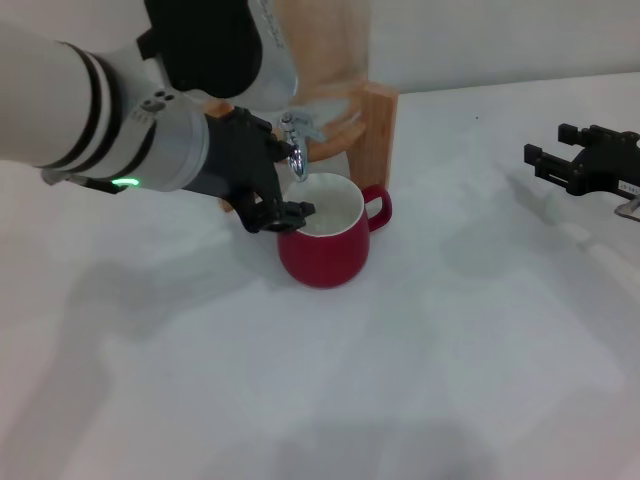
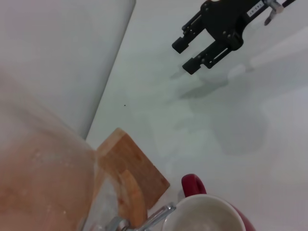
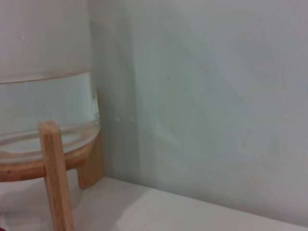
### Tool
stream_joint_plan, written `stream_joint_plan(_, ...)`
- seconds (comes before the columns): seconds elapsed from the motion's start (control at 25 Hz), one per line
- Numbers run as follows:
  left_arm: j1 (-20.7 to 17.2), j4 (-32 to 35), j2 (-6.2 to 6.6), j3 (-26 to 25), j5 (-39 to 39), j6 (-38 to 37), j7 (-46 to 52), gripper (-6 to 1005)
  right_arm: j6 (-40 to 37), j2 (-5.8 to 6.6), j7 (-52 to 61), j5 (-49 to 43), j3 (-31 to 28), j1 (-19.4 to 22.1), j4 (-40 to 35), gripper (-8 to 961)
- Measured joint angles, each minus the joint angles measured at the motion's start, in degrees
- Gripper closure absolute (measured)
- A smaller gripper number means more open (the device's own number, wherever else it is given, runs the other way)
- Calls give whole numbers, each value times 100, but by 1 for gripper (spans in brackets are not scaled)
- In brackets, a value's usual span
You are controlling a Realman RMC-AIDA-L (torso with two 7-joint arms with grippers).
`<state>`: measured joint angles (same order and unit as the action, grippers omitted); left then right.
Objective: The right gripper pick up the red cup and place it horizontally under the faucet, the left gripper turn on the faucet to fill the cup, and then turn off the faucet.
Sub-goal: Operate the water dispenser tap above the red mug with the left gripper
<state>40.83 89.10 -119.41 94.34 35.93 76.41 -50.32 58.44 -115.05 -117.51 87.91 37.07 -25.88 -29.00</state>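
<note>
The red cup [image 1: 325,245] stands upright on the white table, directly under the chrome faucet [image 1: 297,150], with its handle pointing right. The left wrist view shows its white inside [image 2: 204,219] and the faucet's lever [image 2: 161,215]. My left gripper [image 1: 297,182] is at the faucet, open, with one finger by the spout and the other just over the cup's rim. Away at the right, my right gripper [image 1: 548,142] hovers over the table, open and holding nothing. It also shows in the left wrist view [image 2: 184,57].
The glass jar [image 3: 45,101], holding water, sits on its wooden stand [image 1: 375,130] at the back against the wall. My left arm hides most of the jar in the head view. Bare white tabletop [image 1: 450,350] spreads in front and to the right.
</note>
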Motion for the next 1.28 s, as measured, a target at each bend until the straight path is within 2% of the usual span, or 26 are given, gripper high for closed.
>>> stream_joint_plan(0.96, 279, -365, -12, 250, 168, -384, -92, 390, -88, -9, 0, 12, 1, 3, 0, 364)
stream_joint_plan(1.28, 268, -349, -12, 289, 197, -337, -70, 399, -88, -6, 0, 16, -21, 13, -1, 364)
